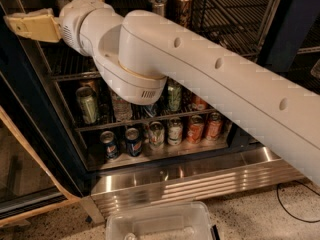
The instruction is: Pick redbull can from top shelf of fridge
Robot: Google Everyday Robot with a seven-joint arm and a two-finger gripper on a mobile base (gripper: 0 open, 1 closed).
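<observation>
**Gripper at 10 o'clock, outside the cabinet; redbull can on the top shelf**

We find the gripper (31, 27) at 10 o'clock in the view, tan in colour and pointing into the fridge, in front of its left edge. We cannot tell whether it is open or closed, and nothing shows in its hold. The white arm (210, 79) runs from it down to 4 o'clock, covering much of the middle racks.

The redbull can (157, 5) stands upright on the top shelf (235, 19) at 12 o'clock, well apart from the gripper, toward its 3 o'clock. It looks slim and silver with a plain silver top; we can read no lettering on it. Just beside it, at its 3 o'clock, stands a gold-brown can (183, 6).

On the lowest rack we note two blue cans (109, 145) bearing a round red, white and blue mark, and orange cans (196, 129); their writing is not legible. A green can (88, 104) stands one rack higher. A clear plastic bin (159, 223) sits on the floor at 6 o'clock.
</observation>
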